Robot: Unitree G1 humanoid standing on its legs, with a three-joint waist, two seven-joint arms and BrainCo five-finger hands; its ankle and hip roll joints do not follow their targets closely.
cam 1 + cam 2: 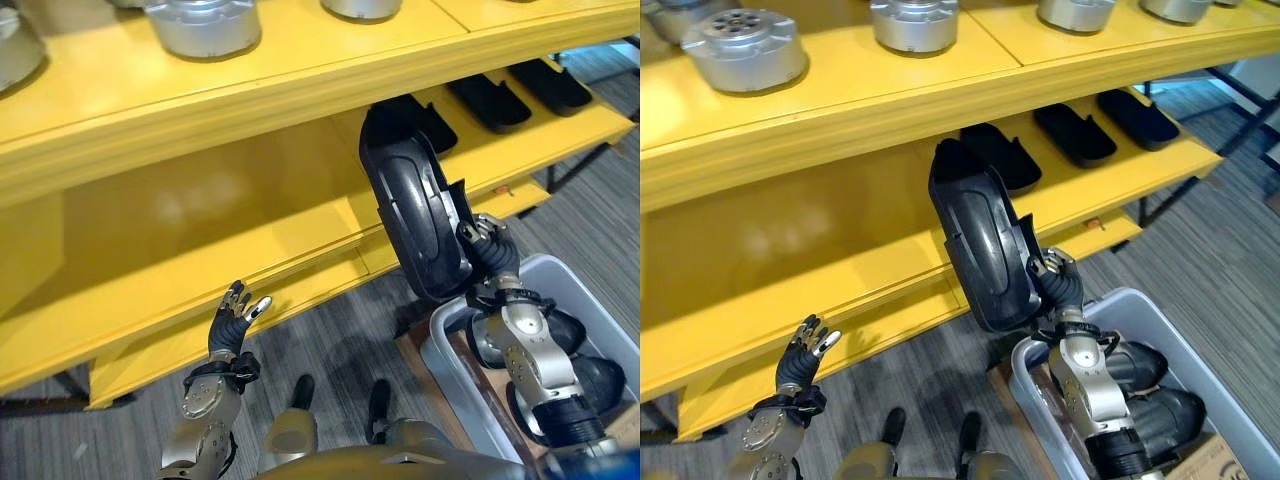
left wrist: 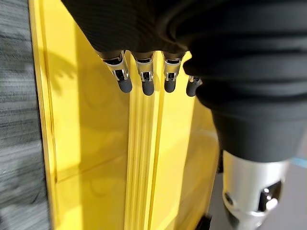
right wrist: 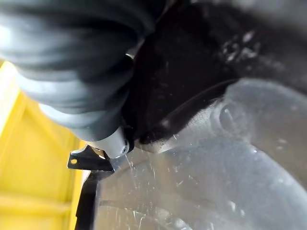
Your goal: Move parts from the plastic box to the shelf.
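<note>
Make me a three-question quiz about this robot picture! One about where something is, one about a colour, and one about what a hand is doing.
1. Where are the other black parts waiting?
A. on the floor
B. in the grey plastic box
C. on the top shelf

2. What colour is the shelf?
A. yellow
B. blue
C. white

3. What is the right hand doing?
A. pointing, holding nothing
B. resting flat on the shelf
C. holding a big black part

Answers:
1 B: more black parts lie in the plastic box beside the robot's right arm.
2 A: the shelf is yellow all over.
3 C: the right hand grips the big black part, lifted up by the shelf; the left hand holds nothing.
</note>
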